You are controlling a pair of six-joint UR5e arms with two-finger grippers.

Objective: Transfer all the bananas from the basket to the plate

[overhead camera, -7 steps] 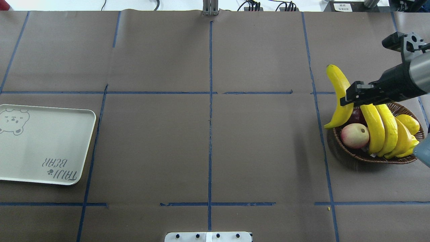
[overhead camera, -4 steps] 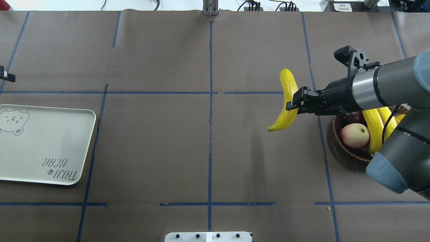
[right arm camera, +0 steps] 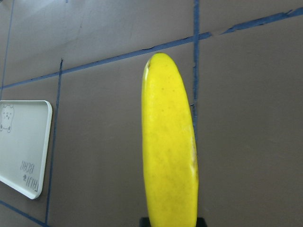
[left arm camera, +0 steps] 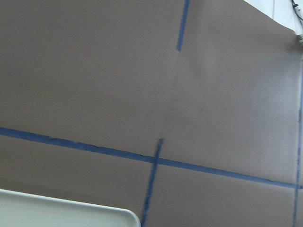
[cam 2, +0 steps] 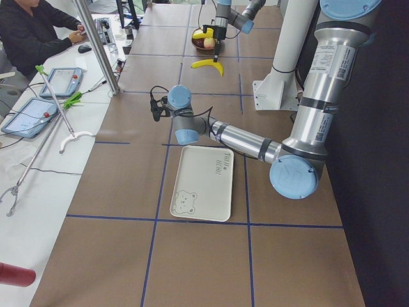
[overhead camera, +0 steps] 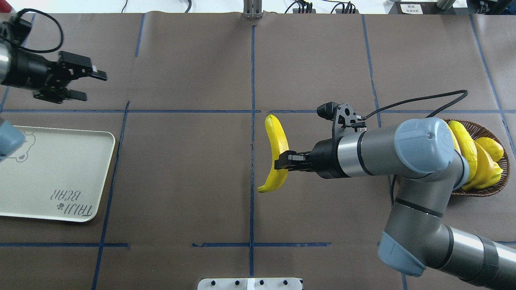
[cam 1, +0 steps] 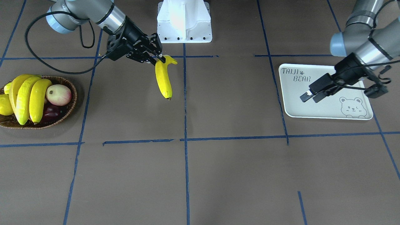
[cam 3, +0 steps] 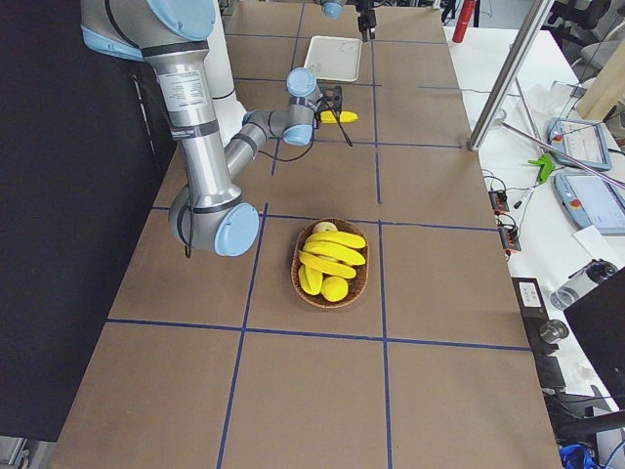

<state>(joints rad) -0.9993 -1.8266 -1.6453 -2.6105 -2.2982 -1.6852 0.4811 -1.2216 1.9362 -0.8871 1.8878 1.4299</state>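
Bananas [cam 1: 25,95] number four, and none lies on the plate [overhead camera: 56,173] yet. That single plate sits at the table's far-left side, its left edge cut off by the overhead view and its right edge just short of a blue tape line. Raised near the plate's far side, the left gripper [overhead camera: 90,85] has its fingers spread wide with nothing between them. A broad stretch of brown table [overhead camera: 181,177] lies between the plate and the held banana [overhead camera: 277,139], which hangs in the air just right of the centre tape line, running far to near. The right gripper [overhead camera: 282,160] is clamped across it close to its near end. Well apart to the right, close to the table's right edge, the one basket [cam 1: 67,116] holds the other three bananas side by side, plus one apple [cam 1: 58,94], a dark fruit [cam 1: 51,113] and stubby yellow fruit [cam 1: 4,104]. In the overhead view the right arm covers the basket's left half.
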